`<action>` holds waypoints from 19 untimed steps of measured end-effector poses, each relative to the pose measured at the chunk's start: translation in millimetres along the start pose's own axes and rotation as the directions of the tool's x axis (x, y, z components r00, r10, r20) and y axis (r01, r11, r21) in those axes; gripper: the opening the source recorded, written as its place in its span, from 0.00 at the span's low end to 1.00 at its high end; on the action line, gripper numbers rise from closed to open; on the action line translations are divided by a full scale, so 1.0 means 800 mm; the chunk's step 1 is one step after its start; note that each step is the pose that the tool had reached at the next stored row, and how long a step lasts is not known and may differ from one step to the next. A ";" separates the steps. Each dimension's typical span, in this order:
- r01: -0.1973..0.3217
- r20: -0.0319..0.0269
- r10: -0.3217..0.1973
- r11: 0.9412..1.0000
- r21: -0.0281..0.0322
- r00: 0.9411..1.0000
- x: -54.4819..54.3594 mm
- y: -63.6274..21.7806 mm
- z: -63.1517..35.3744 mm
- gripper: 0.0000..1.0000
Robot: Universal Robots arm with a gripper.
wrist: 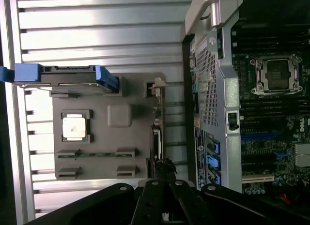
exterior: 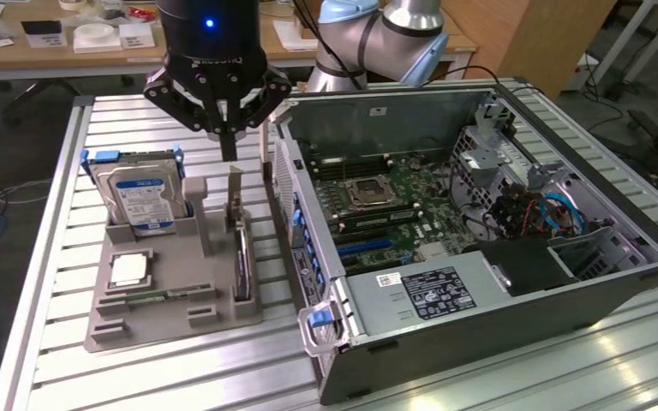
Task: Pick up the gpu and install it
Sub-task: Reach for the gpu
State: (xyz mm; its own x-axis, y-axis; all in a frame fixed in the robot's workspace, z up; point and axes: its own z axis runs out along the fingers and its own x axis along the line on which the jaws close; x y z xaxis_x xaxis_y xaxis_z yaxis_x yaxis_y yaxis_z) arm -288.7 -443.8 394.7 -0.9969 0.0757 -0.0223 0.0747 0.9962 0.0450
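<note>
Gripper [exterior: 229,147] is seen closed with nothing held, just above gpu [exterior: 242,257], which is stood edgewise in tray [exterior: 134,330].

The tool [exterior: 229,147] has a name in pale letters on its black body, and it is the right way up. It looks like "ROBOTIQ", but the letters are small, so I am not sure. Near the case [exterior: 603,287], on the exterior view's left of it, the hard drive [exterior: 134,184] has a blue and white label [exterior: 146,210]. Its words are too small to read. Inside the case, a black label [exterior: 434,293] has white print that is too small to read. Just beside it, a white sticker [exterior: 387,279] has tiny dark marks that cannot be read either.
</note>
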 end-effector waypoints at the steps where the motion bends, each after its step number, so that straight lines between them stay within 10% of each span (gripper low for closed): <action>1: 0.000 0.000 0.000 1.000 0.000 1.000 0.000 -0.001 0.000 0.11; 19: 0.000 0.000 0.000 1.000 0.000 1.000 0.004 -0.010 0.001 0.11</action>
State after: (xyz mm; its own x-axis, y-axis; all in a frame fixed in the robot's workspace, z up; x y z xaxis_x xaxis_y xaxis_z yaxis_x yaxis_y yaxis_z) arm -292.6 -451.4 393.8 -0.9969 0.0758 -0.0223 0.0747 0.9962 0.0450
